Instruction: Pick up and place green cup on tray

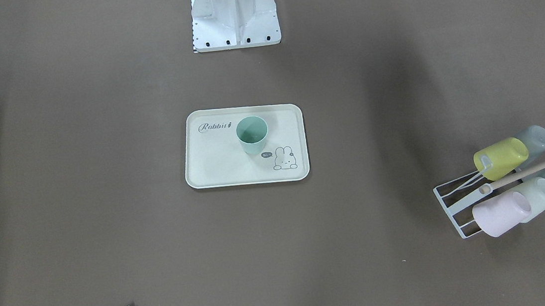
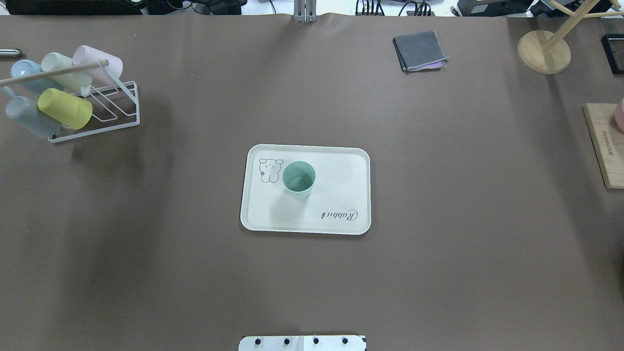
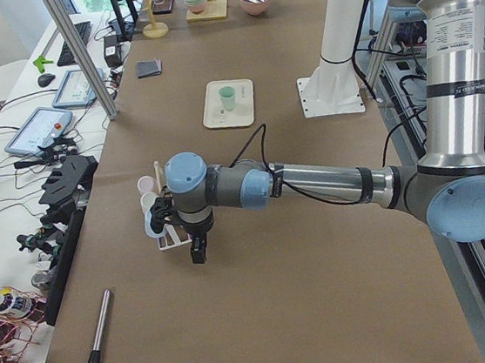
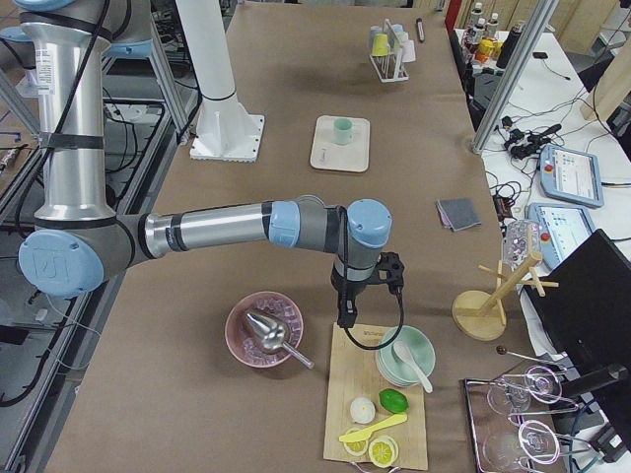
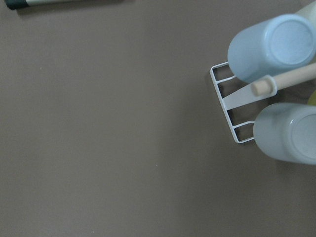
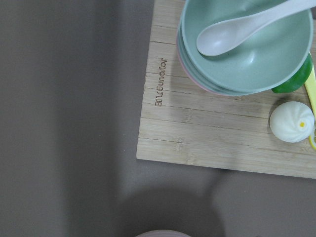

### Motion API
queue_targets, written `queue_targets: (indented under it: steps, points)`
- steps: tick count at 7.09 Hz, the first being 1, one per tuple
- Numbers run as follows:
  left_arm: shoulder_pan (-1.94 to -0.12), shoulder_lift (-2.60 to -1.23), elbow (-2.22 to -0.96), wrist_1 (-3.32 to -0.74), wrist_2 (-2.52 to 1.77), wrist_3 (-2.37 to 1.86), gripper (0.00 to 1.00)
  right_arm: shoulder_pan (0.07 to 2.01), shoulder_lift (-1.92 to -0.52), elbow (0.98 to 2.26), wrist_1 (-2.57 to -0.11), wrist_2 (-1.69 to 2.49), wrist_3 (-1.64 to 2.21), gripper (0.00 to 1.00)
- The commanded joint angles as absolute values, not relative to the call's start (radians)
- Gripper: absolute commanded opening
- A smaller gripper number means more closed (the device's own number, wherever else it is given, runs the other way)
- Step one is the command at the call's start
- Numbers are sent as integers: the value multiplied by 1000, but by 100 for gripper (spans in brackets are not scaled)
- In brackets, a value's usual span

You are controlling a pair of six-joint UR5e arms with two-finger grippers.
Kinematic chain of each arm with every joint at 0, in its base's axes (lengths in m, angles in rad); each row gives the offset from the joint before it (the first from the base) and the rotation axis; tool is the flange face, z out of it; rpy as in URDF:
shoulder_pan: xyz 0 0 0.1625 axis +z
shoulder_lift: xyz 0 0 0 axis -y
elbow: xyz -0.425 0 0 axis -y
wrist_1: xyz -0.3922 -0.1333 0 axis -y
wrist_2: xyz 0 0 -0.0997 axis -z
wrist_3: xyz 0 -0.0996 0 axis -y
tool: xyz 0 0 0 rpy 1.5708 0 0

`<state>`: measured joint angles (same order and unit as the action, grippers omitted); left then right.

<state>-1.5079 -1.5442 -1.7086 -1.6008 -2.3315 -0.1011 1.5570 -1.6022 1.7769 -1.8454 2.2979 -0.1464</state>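
1. Plainly, the green cup [image 1: 252, 135] stands upright, mouth up, on the tray [image 1: 213, 163], just beside its bunny drawing; the tray lies mid-tabletop [image 1: 106, 189].
2. Left pincer [image 3: 198, 253] hangs beside the cup rack [image 5: 237, 98], well apart from the tray; spread or pressed together, I cannot tell.
3. Right pincer [image 4: 345, 313] hangs over the wooden board [image 6: 197, 133]; its state I cannot tell either.

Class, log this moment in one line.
green cup: upright on tray; left hand: near cup rack; right hand: by wooden board; placement: done
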Motion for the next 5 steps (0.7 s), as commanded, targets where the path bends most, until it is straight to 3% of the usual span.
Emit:
queue_targets:
  steps: [1,5]
  points:
    - [-1538,-1488,-1715,-1585,-2335,-24,98,1557,-1603,1776,-1845,2298,-147,100]
    - [-1627,-1396,-1717,-1595,-2404,40,98,1557,-1608,1773,-1845,2296,-149,100]
